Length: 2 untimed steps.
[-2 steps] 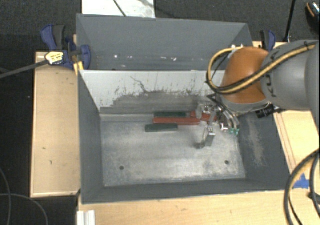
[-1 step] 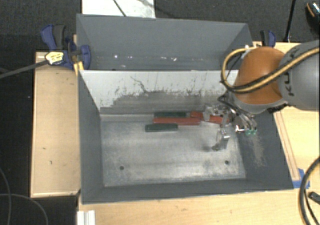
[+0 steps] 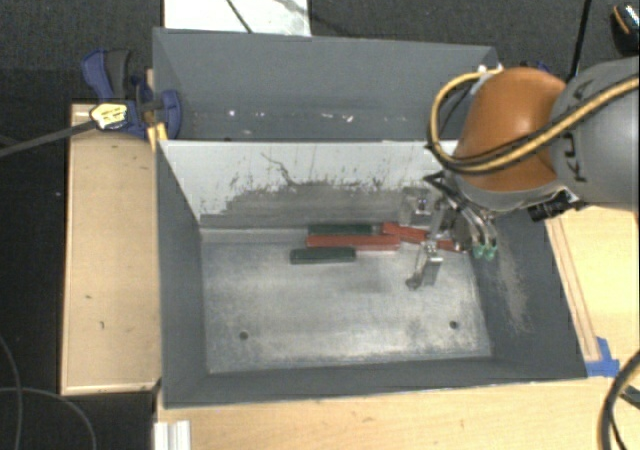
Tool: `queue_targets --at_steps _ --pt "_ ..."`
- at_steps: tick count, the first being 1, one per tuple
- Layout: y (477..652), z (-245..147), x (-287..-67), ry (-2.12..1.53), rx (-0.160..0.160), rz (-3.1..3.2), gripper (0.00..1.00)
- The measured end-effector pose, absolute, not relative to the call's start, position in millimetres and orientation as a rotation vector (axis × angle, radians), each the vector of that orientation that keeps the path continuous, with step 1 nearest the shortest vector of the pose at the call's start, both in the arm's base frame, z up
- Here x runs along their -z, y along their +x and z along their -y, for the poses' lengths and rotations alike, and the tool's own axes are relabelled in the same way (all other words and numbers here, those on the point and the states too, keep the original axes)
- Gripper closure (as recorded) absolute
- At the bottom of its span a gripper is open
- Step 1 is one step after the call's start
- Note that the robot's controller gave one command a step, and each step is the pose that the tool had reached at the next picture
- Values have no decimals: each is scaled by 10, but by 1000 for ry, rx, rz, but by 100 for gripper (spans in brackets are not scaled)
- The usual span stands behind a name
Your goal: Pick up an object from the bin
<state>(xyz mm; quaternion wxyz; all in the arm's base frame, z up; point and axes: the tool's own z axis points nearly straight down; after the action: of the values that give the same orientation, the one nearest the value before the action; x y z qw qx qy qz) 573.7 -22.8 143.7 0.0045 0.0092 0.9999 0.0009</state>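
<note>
A long tool with two dark green handle grips (image 3: 323, 256) and red arms (image 3: 385, 237) lies flat near the back of the bin floor, pointing left to right. My gripper (image 3: 420, 242) is at the tool's right end, low over the floor. One metal finger (image 3: 414, 208) shows behind the red part and the other finger (image 3: 424, 272) in front of it, so the fingers stand apart on either side of the red end. The tool rests on the floor.
The arm with its orange dome and yellow cable reaches in over the bin's right wall. The back wall slopes down close behind the tool.
</note>
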Motion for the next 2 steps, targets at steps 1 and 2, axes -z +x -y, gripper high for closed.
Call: queue_targets --at_steps 1,2 --pt "5909 90 -680 262 -2 -3131 0" --pt "5933 103 -736 262 -1 -3123 100"
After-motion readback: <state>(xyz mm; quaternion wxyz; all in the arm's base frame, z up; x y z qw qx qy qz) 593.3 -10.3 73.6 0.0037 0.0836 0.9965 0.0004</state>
